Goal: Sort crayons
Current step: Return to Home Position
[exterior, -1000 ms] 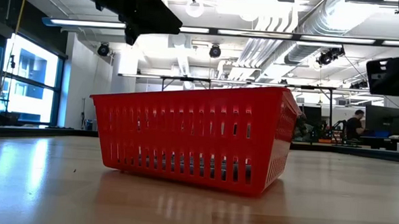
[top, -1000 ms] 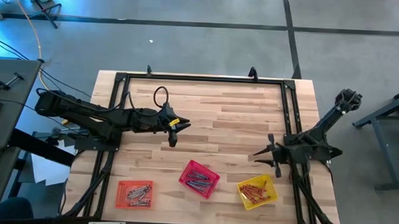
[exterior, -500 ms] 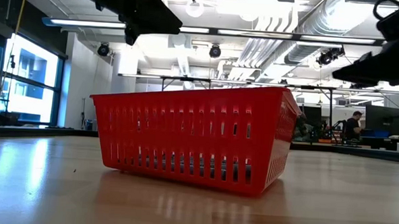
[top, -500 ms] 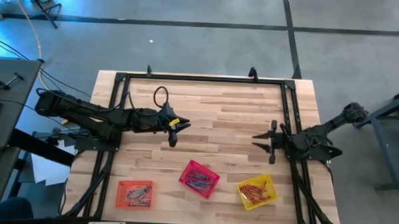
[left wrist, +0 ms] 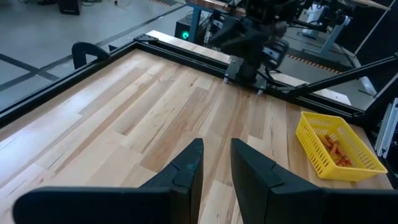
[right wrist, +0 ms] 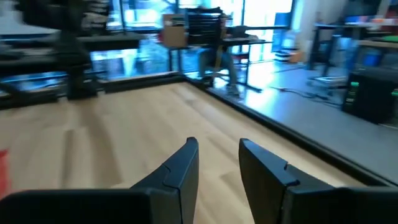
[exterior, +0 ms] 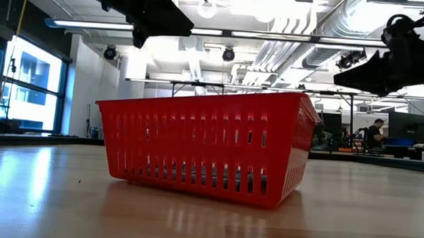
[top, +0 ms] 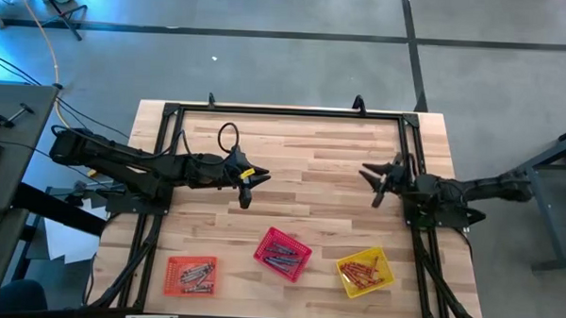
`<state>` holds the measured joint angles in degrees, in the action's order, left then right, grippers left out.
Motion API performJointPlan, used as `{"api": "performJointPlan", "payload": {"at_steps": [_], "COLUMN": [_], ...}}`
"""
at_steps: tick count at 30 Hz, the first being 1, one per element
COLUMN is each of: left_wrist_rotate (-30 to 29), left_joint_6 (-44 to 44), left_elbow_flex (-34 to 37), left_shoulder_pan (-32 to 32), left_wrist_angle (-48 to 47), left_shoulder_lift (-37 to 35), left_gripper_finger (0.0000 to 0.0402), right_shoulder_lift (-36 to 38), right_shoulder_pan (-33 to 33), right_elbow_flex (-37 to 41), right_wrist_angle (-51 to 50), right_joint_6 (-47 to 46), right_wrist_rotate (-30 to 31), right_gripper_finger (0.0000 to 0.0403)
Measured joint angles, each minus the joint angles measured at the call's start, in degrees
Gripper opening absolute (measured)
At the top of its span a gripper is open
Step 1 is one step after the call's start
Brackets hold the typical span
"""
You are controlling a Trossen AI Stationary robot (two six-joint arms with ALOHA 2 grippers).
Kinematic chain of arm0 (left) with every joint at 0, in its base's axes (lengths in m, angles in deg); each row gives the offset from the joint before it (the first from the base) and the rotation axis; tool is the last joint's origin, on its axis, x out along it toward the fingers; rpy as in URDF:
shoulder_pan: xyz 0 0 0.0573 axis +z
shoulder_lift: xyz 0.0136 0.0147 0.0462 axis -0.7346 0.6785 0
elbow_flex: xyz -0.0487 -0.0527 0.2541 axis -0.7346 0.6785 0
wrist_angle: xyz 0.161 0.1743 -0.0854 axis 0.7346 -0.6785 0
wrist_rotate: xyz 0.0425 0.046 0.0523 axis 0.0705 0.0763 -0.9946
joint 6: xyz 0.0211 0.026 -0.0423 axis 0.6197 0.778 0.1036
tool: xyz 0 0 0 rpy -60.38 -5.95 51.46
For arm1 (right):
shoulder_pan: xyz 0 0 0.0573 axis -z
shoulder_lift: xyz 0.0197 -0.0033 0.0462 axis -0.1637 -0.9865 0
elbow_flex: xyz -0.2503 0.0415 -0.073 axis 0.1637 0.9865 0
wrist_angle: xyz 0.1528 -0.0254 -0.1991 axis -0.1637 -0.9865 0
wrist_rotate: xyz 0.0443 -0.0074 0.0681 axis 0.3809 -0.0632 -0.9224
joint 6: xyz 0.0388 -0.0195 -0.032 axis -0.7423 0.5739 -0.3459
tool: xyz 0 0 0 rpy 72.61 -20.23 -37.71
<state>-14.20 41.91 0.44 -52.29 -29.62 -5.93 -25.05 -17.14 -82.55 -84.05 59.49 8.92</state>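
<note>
The crayons lie sorted in three mesh baskets near the table's front edge. Grey-silver crayons [top: 192, 277] are in the orange basket [top: 174, 265], bluish-purple crayons [top: 280, 257] in the red basket [top: 298, 269], and reddish-orange crayons [top: 361, 271] in the yellow basket [top: 382, 284]. My left gripper [top: 254, 182] hovers over the table's left middle, open and empty [left wrist: 216, 167]. My right gripper [top: 369, 184] hangs above the right side, beyond the yellow basket, open and empty [right wrist: 217, 163], pointing toward the table's left.
A black frame [top: 285, 112] runs around the table's far and side edges. In the low view the red basket [exterior: 211, 144] stands on the wood close to the camera, with both arms well above it. Bare wood [top: 311, 155] lies between the two grippers.
My right gripper has swung from beside the yellow basket toward the table's far edge, rising a little, and now points level toward the table's left. Its fingers have kept the same gap. The left arm and the baskets have stayed put.
</note>
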Motion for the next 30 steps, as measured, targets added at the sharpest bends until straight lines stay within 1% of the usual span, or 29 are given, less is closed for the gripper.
{"api": "performJointPlan", "payload": {"at_steps": [21,25,30], "left_wrist_rotate": [0.00,0.00,0.00], "left_joint_6": [-1.40,-1.43,-1.45], "left_elbow_flex": [0.00,0.00,0.00], "left_shoulder_pan": [0.00,-0.01,-0.02], "left_wrist_angle": [-0.03,-0.03,-0.18], "left_shoulder_lift": [0.00,0.00,0.00], "left_gripper_finger": [0.0069,0.0069,0.0069], "right_shoulder_lift": [0.09,0.09,0.07], "right_shoulder_pan": [29.25,31.97,32.55], "right_elbow_flex": [0.07,0.07,0.07], "right_wrist_angle": [-0.08,-0.09,-0.10], "right_joint_6": [0.03,0.03,0.03], "right_wrist_rotate": [0.01,0.01,0.01], "right_gripper_finger": [0.0108,0.0108,0.0108]}}
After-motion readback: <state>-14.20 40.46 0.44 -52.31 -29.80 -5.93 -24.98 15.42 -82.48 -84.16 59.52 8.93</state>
